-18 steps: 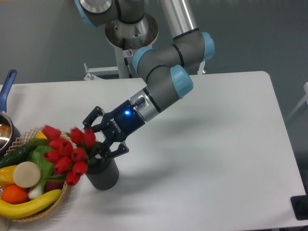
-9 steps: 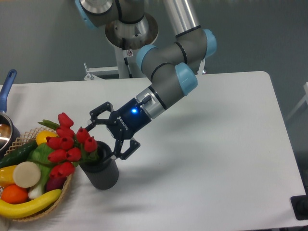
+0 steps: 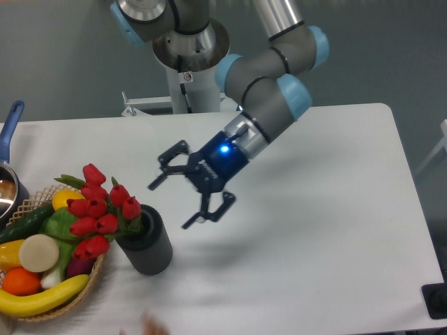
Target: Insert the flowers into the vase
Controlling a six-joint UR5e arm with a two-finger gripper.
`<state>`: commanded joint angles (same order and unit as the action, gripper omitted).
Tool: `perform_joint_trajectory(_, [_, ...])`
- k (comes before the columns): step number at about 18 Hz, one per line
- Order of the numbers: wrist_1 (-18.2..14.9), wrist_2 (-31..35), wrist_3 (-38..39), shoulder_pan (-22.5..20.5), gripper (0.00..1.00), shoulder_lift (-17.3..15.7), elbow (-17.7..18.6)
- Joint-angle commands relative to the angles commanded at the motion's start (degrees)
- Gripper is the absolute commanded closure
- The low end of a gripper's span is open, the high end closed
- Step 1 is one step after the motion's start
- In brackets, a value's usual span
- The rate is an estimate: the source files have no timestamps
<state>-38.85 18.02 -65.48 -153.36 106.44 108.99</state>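
I note the black two-finger gripper (image 3: pixel 177 204) spread wide, gripping nothing, above the white table (image 3: pixel 335 209). The bunch of red tulips (image 3: pixel 98 213) stands in the dark ribbed cylindrical vase (image 3: pixel 147 243), leaning toward the woven wicker basket (image 3: pixel 49 307).

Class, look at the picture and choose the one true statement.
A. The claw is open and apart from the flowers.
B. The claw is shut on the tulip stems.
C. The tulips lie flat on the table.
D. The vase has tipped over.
A: the claw hangs open to the right of the vase, touching nothing, while the flowers sit with their stems in the vase's mouth, leaning left.
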Motion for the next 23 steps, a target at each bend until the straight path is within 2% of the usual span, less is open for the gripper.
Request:
perform_joint_trajectory(5, [-0.1,0.3,0.0,-5.0,0.00,0.4,-2.4])
perform_joint_trajectory(10, [-0.3,6.1,1.3,-9.1,0.00,0.4,-5.8])
perform_joint_trajectory(13, [-0.4,9.7,1.4,-9.8,0.00,0.7,-7.4])
perform_joint_trajectory(18, [-0.6,23.9,1.5,-11.2,0.00,0.9,-7.6])
perform_joint_trajectory(23, [-0.6,43.8,0.9,-10.9,0.00,2.2,-8.2])
